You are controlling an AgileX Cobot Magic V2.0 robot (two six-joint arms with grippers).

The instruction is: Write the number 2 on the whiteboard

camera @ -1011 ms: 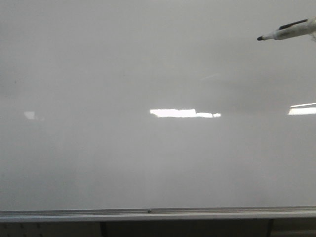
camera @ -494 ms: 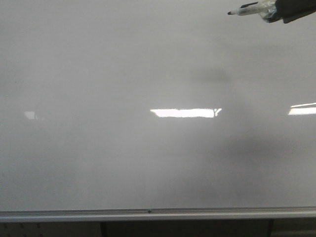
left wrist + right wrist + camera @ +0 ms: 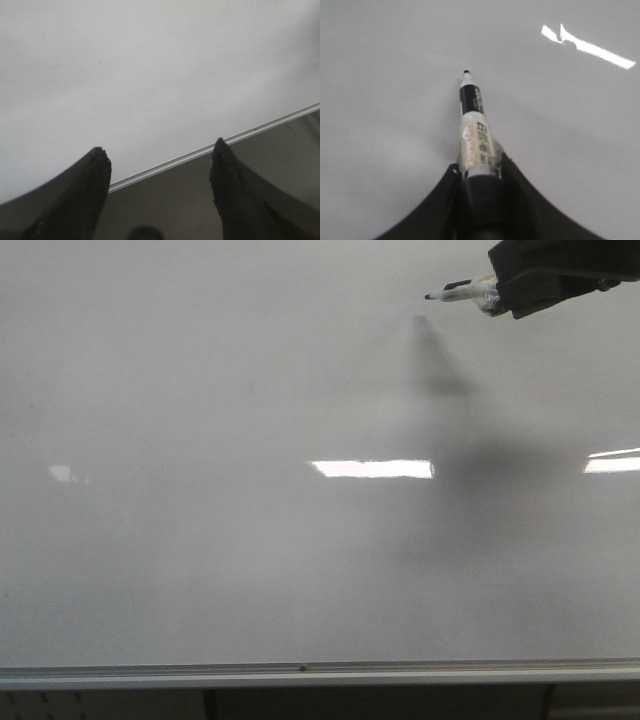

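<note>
Black marker [image 3: 472,125] light, rigid, slick barrel; best held near the rear end, as now. Right tool [image 3: 500,295] clamped on marker, tip near whiteboard [image 3: 250,560] upper right, contact unclear. Left tool [image 3: 160,155] spread wide, empty, by board's bottom rail [image 3: 300,673]. Board glossy, hard; no number 2 drawn yet.

A: What light is there?
B: A long bright glare [image 3: 372,469] lies at the centre of the front view, a second glare [image 3: 612,461] at the 3 o'clock edge, and a faint small patch [image 3: 61,473] toward 9 o'clock, all mirrored on the whiteboard [image 3: 200,570]
A: And beneath it?
B: At 6 o'clock a dark strip [image 3: 380,704] runs the full width, with one dark upright post [image 3: 207,705] toward 7 o'clock and another post [image 3: 546,703] toward 5 o'clock; pale panelling [image 3: 100,706] shows in the 7 o'clock corner
</note>
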